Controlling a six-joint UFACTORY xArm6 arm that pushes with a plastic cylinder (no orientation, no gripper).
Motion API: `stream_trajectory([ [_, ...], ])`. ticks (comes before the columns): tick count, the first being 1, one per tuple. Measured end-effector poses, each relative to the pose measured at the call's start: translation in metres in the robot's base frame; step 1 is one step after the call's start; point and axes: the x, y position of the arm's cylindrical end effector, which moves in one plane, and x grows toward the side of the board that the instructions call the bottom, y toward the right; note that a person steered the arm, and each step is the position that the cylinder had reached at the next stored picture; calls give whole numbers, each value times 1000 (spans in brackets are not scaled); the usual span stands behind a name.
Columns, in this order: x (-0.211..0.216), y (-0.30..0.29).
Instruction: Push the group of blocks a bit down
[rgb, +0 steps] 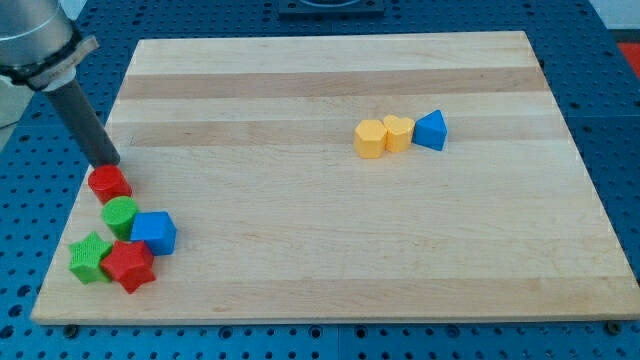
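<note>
Five blocks (122, 228) — cluster runs top-to-bottom — my tip (108, 163) above.

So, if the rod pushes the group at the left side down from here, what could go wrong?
1. My tip sits just above the red block, the top of an uneven cluster, so the push may scatter the blocks instead of moving them together.
2. The green star and red star already lie near the board's bottom edge; too long a push could tip them off.
3. The blue cube sits to the right and may be left behind.
</note>
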Motion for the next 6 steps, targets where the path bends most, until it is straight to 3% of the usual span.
stream_trajectory([
  [2,22,35],
  [5,41,35],
  [6,19,59],
])
